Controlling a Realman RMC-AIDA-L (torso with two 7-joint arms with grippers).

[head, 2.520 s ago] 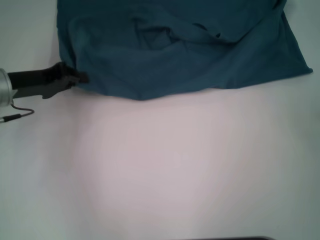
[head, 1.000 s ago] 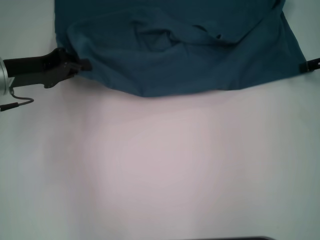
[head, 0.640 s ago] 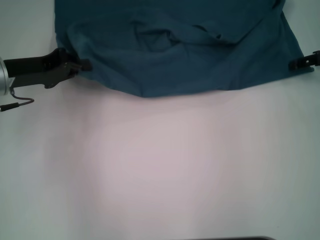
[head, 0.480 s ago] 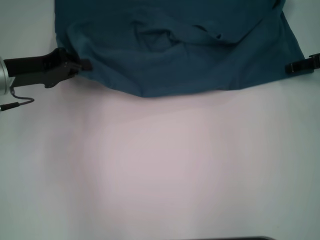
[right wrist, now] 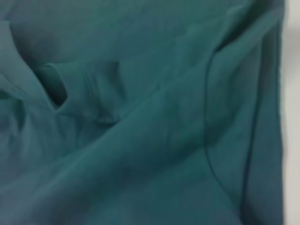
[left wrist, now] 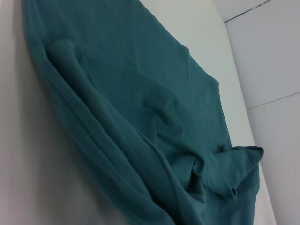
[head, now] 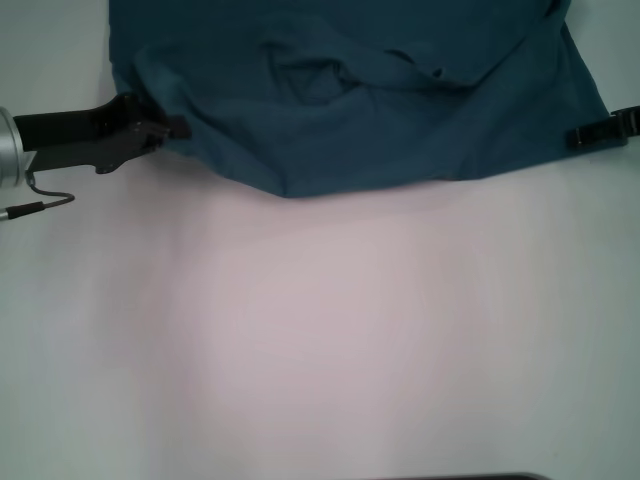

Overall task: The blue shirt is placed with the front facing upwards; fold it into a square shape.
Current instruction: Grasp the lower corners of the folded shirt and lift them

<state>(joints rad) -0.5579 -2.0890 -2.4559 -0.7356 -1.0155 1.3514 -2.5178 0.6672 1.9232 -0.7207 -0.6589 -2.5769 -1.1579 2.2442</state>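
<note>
The blue shirt [head: 380, 100] lies rumpled across the far part of the white table [head: 330, 340], plain teal side showing, with folds bunched near its middle. My left gripper [head: 172, 128] reaches in from the left and is shut on the shirt's near left corner. My right gripper [head: 582, 136] comes in from the right edge and lies at the shirt's near right corner. The left wrist view shows the shirt [left wrist: 140, 117] in long creases on the table. The right wrist view is filled with the shirt [right wrist: 140, 140] close up.
The white table stretches wide and bare in front of the shirt's near hem. A thin cable [head: 40, 202] loops below the left arm. A dark strip [head: 450, 477] shows at the near bottom edge.
The right gripper came in from the right edge and slid left onto the shirt's near right corner. The left gripper moved slightly away and right with its corner, then held still.
</note>
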